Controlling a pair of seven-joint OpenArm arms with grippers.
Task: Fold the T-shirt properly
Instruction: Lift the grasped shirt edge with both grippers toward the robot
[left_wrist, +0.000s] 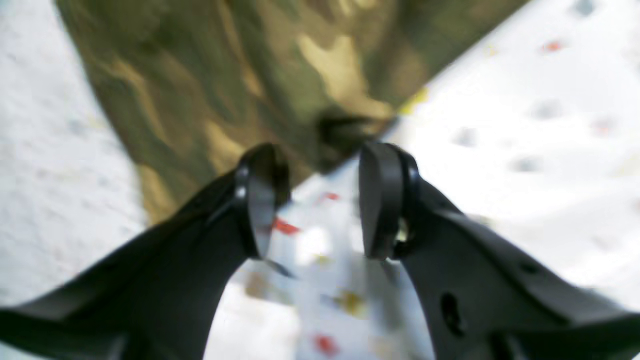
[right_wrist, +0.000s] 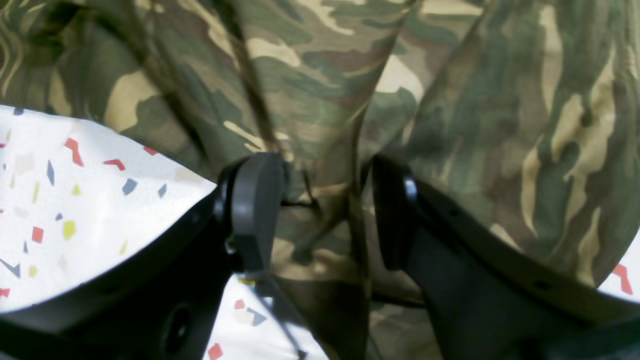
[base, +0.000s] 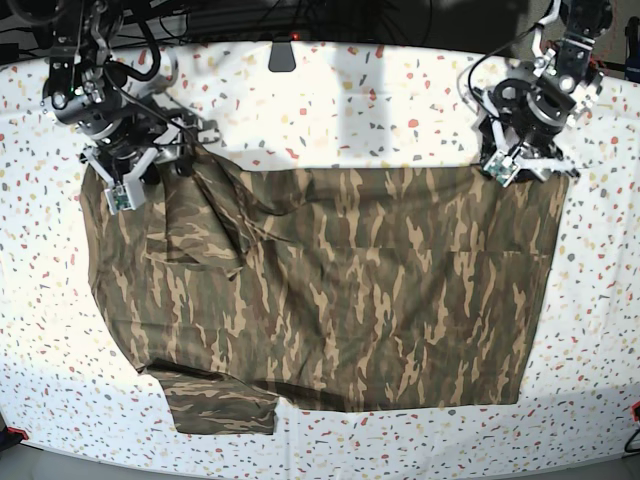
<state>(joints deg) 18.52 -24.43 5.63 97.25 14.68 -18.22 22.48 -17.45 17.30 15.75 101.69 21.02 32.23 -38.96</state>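
Partly folded, T-shirt lies crosswise; hem toward left arm.

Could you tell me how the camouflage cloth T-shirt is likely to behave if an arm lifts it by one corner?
The olive, brown and tan camouflage cloth T-shirt would probably drape limply; it already lies wrinkled. Its wide spread suggests it may drag across the speckled white table and bunch.

The T-shirt is lying across the desk, covering most of its middle. One sleeve is lying at the near-left corner. The left claw is sitting over the shirt's far-right corner; the right claw is sitting over the far-left corner, where cloth is lying bunched between its jaws.
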